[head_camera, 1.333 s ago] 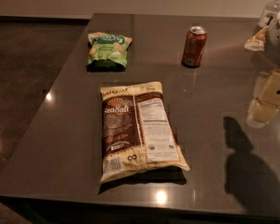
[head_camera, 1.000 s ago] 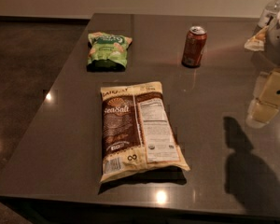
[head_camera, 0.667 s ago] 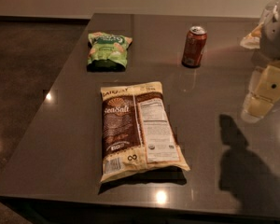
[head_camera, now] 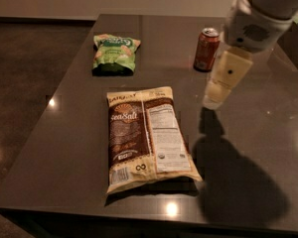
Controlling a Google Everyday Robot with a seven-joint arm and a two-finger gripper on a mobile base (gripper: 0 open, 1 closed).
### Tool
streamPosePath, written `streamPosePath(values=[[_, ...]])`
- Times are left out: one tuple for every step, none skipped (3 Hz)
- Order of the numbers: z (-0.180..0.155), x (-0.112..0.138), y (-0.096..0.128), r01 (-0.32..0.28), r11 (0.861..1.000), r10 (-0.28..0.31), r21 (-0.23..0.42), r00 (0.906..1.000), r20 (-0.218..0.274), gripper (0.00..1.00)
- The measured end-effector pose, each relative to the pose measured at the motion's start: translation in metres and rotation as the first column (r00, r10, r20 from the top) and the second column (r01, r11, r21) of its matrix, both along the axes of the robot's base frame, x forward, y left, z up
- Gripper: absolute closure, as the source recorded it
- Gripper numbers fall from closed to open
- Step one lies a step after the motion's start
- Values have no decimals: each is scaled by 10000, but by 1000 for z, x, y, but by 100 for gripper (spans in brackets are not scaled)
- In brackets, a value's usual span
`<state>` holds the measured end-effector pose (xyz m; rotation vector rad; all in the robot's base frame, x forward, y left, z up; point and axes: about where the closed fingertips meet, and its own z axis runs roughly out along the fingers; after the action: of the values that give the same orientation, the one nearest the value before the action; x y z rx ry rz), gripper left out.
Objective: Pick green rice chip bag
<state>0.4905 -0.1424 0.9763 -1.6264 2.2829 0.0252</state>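
The green rice chip bag (head_camera: 115, 52) lies flat on the dark table (head_camera: 69, 128) at the far left. It is small and light green with a dark band. My gripper (head_camera: 217, 94) hangs above the table at the right of centre, cream-coloured, well to the right of the green bag and apart from it. It holds nothing that I can see.
A large brown-and-cream sea salt bag (head_camera: 146, 135) lies in the middle of the table. A red soda can (head_camera: 206, 49) stands upright at the back, just behind my gripper. The arm's shadow falls on the table's right front part. The table's left edge borders a dark floor.
My arm and gripper have moved left, in from the right edge toward the table's middle, now close to the red can. The bags and can have not moved.
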Motion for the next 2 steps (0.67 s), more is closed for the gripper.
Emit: streamPosePath(values=[[-14,31,32,975,9952,-974,-49,9952,56,0],[-30,64,56,2198,9755,-2199,74,9755,62,0]])
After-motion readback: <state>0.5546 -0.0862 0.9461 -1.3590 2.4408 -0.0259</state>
